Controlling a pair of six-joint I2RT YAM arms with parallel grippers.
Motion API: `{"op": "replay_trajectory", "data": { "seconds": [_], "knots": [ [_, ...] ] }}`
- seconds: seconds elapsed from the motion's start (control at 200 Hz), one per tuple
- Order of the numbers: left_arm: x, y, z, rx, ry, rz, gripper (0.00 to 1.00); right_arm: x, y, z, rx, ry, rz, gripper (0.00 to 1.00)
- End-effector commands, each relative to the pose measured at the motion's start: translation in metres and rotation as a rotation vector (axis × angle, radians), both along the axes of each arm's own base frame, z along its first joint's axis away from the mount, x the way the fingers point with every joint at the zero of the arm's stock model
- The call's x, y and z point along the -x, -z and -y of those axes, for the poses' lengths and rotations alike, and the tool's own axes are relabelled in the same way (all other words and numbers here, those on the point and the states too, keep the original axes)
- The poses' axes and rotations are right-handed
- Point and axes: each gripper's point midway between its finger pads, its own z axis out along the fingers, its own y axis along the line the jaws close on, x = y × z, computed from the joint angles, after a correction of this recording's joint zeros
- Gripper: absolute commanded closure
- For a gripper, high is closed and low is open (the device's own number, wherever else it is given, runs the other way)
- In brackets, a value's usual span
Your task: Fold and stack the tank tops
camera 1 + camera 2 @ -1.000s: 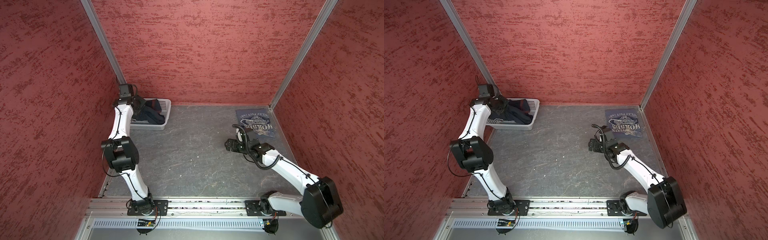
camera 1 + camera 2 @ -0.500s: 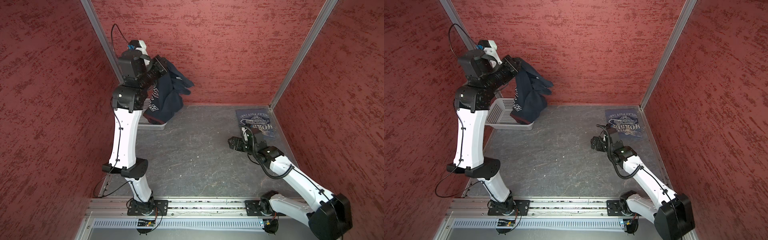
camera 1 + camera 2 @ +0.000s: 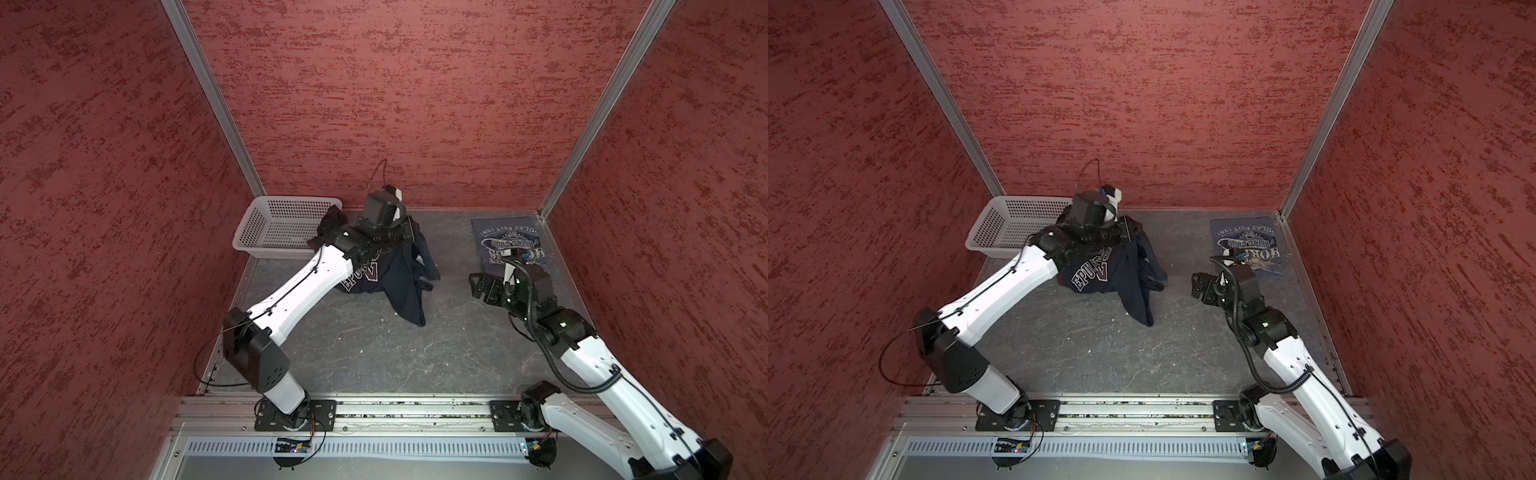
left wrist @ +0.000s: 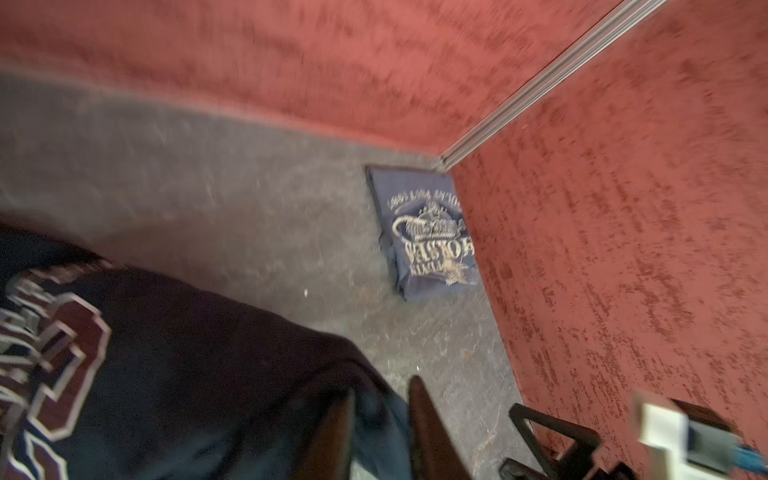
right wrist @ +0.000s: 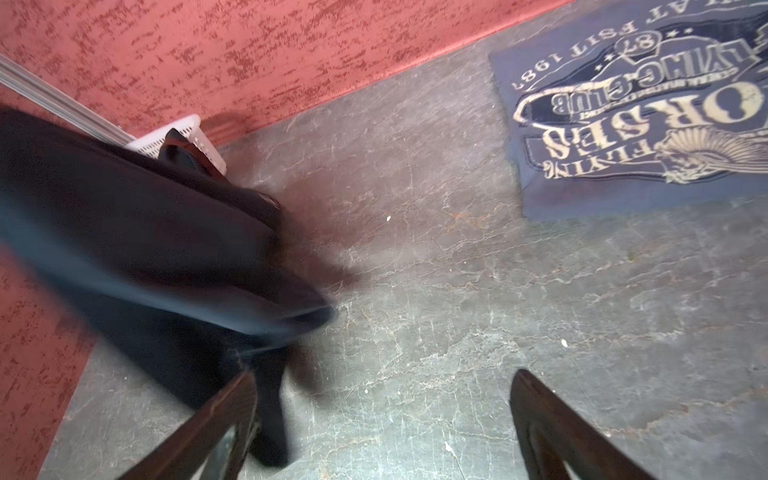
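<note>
Lowering navy tank top [image 3: 399, 286] from midair to table [image 3: 374, 353], left tool [image 4: 380, 388] now parted, right tool [image 5: 384, 374] open.

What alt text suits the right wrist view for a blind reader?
The open, empty right gripper hovers over the grey table. Ahead are a folded slate-blue tank top with cream lettering and a blurred dark navy tank top, partly hiding a white basket.

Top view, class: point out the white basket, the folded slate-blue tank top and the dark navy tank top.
white basket [image 3: 251, 224]: a top view, its perforated left wall.
slate-blue tank top [image 3: 507, 242]: a top view, its printed lettering.
dark navy tank top [image 3: 399, 286]: a top view, its plain hanging cloth.
</note>
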Motion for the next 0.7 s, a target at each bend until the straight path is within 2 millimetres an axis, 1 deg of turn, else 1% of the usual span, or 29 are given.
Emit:
{"op": "replay_trajectory", "data": {
  "seconds": [0.0, 0.045, 0.095, 0.155, 0.195, 0.2, 0.311, 0.391, 0.396, 0.441, 0.486, 0.536, 0.546, 0.616, 0.661, 0.696],
  "knots": [
    [0.017, 0.026, 0.029, -0.003, 0.078, -0.084, 0.29, 0.000, 0.013, 0.001, -0.004, 0.025, -0.031, 0.04],
    [0.022, 0.044, 0.019, -0.080, 0.055, -0.124, 0.23, -0.001, 0.019, -0.005, -0.022, 0.006, -0.050, 0.04],
    [0.027, 0.057, 0.003, -0.136, 0.021, -0.144, 0.19, -0.001, 0.028, -0.012, -0.045, -0.015, -0.079, 0.05],
    [0.037, 0.065, -0.018, -0.173, -0.019, -0.142, 0.15, -0.002, 0.040, -0.022, -0.084, -0.045, -0.113, 0.06],
    [0.044, 0.068, -0.032, -0.183, -0.040, -0.126, 0.13, -0.002, 0.047, -0.032, -0.118, -0.072, -0.129, 0.06],
    [0.044, 0.066, -0.033, -0.181, -0.043, -0.120, 0.13, -0.002, 0.048, -0.033, -0.123, -0.076, -0.132, 0.06],
    [0.069, 0.076, -0.076, -0.213, -0.118, -0.083, 0.11, 0.000, 0.070, -0.066, -0.185, -0.141, -0.195, 0.07],
    [0.087, 0.088, -0.109, -0.224, -0.184, -0.069, 0.09, 0.006, 0.086, -0.098, -0.210, -0.203, -0.254, 0.07],
    [0.088, 0.086, -0.111, -0.218, -0.187, -0.064, 0.09, 0.006, 0.087, -0.100, -0.207, -0.208, -0.257, 0.07],
    [0.098, 0.094, -0.129, -0.211, -0.224, -0.065, 0.09, 0.010, 0.100, -0.116, -0.202, -0.223, -0.300, 0.07],
    [0.107, 0.099, -0.143, -0.191, -0.249, -0.066, 0.09, 0.016, 0.113, -0.129, -0.194, -0.233, -0.340, 0.08],
    [0.117, 0.107, -0.162, -0.180, -0.289, -0.079, 0.09, 0.021, 0.128, -0.139, -0.188, -0.236, -0.386, 0.08],
    [0.118, 0.106, -0.165, -0.170, -0.297, -0.074, 0.09, 0.022, 0.131, -0.141, -0.188, -0.236, -0.396, 0.08],
    [0.128, 0.112, -0.188, -0.154, -0.348, -0.077, 0.09, 0.029, 0.149, -0.150, -0.181, -0.228, -0.451, 0.09],
    [0.133, 0.115, -0.202, -0.145, -0.385, -0.079, 0.09, 0.033, 0.158, -0.155, -0.179, -0.229, -0.479, 0.11],
    [0.136, 0.117, -0.212, -0.136, -0.413, -0.079, 0.09, 0.036, 0.160, -0.161, -0.186, -0.238, -0.486, 0.12]
  ]
}}
